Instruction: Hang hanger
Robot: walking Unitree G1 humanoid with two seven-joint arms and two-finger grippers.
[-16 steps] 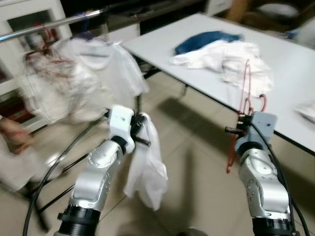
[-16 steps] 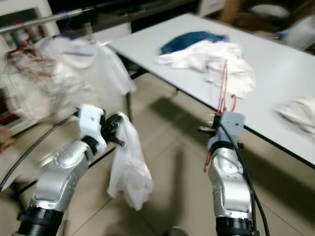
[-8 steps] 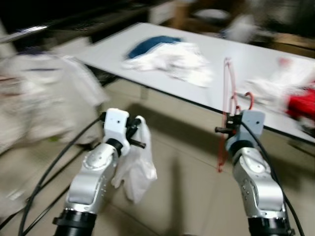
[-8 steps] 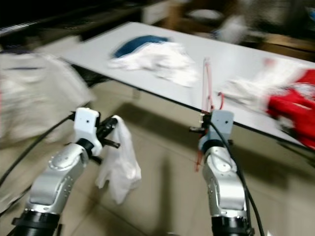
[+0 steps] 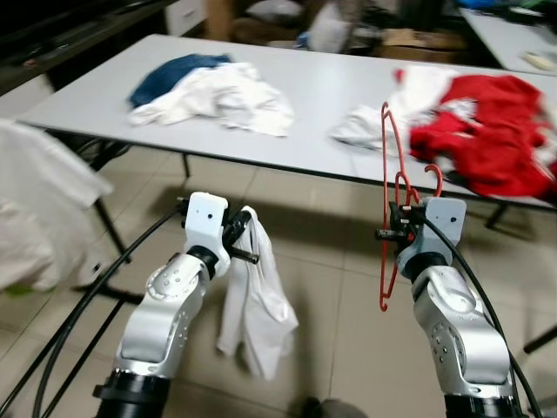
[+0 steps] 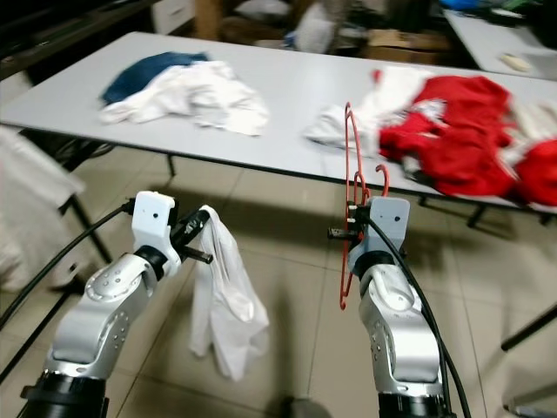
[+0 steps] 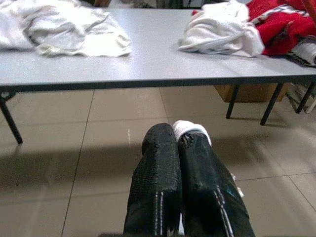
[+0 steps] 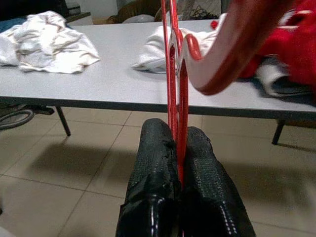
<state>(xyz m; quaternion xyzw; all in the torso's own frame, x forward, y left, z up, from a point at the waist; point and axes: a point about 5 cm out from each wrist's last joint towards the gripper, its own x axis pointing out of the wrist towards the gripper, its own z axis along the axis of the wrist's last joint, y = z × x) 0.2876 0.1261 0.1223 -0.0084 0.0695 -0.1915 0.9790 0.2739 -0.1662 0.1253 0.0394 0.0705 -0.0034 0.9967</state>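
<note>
We note the right gripper (image 6: pixel 350 232) clamped on a red hanger (image 6: pixel 349 183). In the right wrist view both black fingers (image 8: pixel 153 163) press together with the hanger's wire between them. The hanger stands roughly upright, hook end near the gripper, frame running above and below the grip, held over the floor just short of the table (image 5: pixel 331 96).

The left gripper (image 5: pixel 244 239) is pinched on a white garment (image 5: pixel 257 305). The left wrist view shows fingers closed w/ a bit of white cloth at the tips. The garment hangs limp toward the tiled floor (image 5: pixel 339 287), apart from the hanger.

On the table: a white and blue clothes pile (image 5: pixel 209 87), a white bundle (image 5: pixel 370 126), red clothing (image 5: pixel 487 131). At the left edge, part of a pale hanging garment (image 5: pixel 35 218); a rail isn't visible in these frames.

Our assessment: the step in hand is carrying hanger and garment; dressing the hanger or hooking it on a rail is not yet done.

Recommendations:
- Keep the right grip firm. Thin wire can pivot btw the pads, so avoid fast wrist turns.
- Hold the hanger clear of the table edge and the cables by the arms.
- Keep the garment's hem off the floor, raising the left arm if needed.
- Before hanging, locate the rail, approach w/ the hook open side toward it, lower until the hook bears weight, then let go.
</note>
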